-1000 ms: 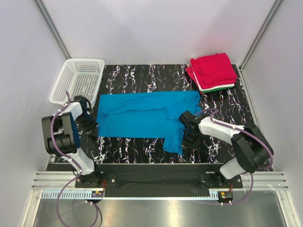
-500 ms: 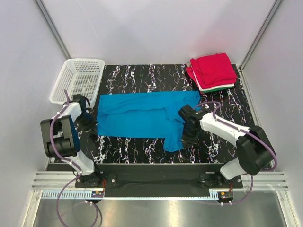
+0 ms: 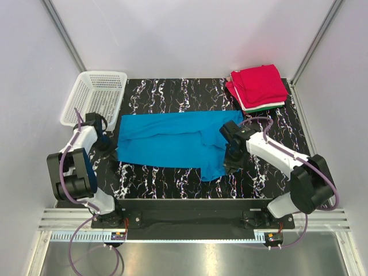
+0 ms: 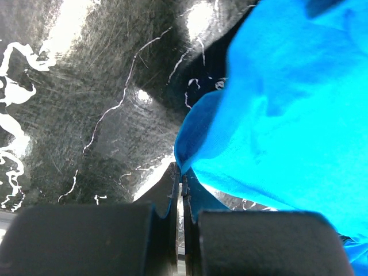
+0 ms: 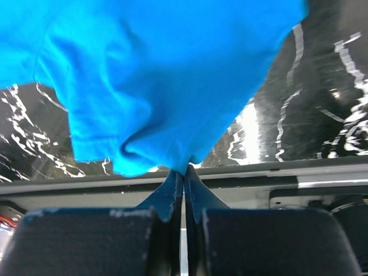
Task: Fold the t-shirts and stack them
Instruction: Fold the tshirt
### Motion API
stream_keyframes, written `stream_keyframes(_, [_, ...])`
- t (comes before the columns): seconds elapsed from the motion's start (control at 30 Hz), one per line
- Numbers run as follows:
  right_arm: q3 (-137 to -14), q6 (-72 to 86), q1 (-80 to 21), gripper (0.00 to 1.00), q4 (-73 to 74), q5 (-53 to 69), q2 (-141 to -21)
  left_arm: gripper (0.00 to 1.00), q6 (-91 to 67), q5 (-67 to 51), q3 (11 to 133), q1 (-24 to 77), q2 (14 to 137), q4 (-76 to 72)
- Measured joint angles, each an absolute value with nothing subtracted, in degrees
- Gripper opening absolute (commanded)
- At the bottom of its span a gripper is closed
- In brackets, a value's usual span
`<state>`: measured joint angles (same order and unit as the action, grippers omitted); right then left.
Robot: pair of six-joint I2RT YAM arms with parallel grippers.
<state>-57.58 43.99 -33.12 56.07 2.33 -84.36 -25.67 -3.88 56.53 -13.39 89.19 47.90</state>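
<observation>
A bright blue t-shirt (image 3: 172, 141) lies spread across the middle of the black marbled table, folded lengthwise. My left gripper (image 3: 112, 150) is shut on its near left corner (image 4: 190, 146), pinching the cloth at the fingertips. My right gripper (image 3: 229, 165) is shut on the shirt's near right part (image 5: 161, 86), which hangs from the fingertips above the table top. At the back right sits a stack of folded t-shirts (image 3: 257, 87), red on top with green and white edges beneath.
A white mesh basket (image 3: 95, 98) stands at the back left. The table's front rail (image 5: 276, 172) runs on the near side of the right gripper. White walls enclose the table on three sides.
The right gripper has carried the shirt's near right flap away from the front edge, toward the back; the hanging flap is shorter. The left gripper has shifted slightly back with its corner.
</observation>
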Motion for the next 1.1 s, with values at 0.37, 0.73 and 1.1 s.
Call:
stream_keyframes(0.37, [-61.56,39.22,-25.39,0.0,58.83,-0.71,-83.46,0.0,-25.71,-4.08,56.53,-13.39,84.71,48.42])
stream_keyframes(0.73, [-70.41,34.76,-22.31,0.0,59.9,-2.28,-87.02,0.0,-26.72,-4.1,57.84,-13.39,84.44,48.73])
stream_keyframes(1.1, [-79.0,31.18,-18.79,0.0,60.14,-2.57,-93.36,0.0,-29.17,-4.73,64.64,-12.64,85.84,49.39])
